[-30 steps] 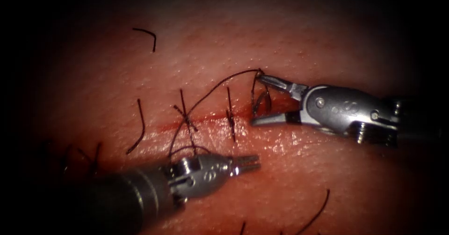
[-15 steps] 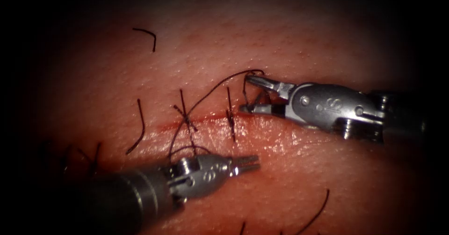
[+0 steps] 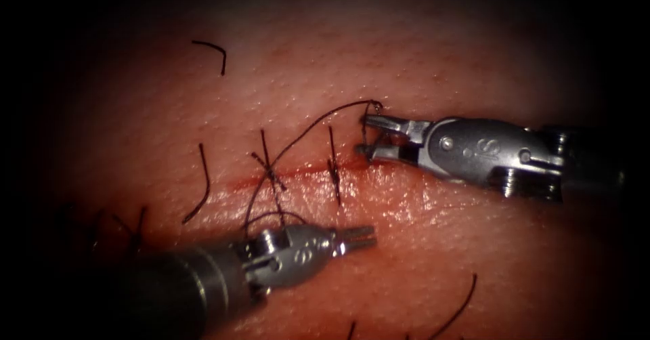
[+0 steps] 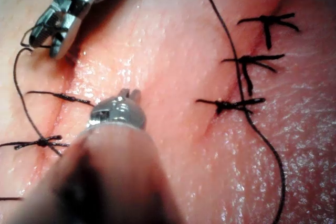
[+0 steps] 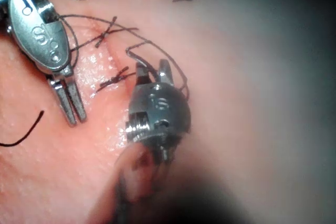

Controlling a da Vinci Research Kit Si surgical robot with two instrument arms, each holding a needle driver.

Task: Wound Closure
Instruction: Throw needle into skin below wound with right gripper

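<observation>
The dark thin suture thread (image 3: 318, 120) loops around your right tool (image 3: 365, 135), whose jaws gape slightly around it, gripping nothing, just above the red cut (image 3: 298, 172). Your left tool (image 3: 362, 235) is clenched, empty. Pulling risks snagging the loop. I see no needle.

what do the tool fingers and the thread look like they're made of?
Right tool's fingers: metal, bright grey, with sharp glints, partly open around the thread. Left tool's fingers: same look, together, holding nothing. Thread: thin dark strand, matte, limp curves; fibre type unclear.
</observation>
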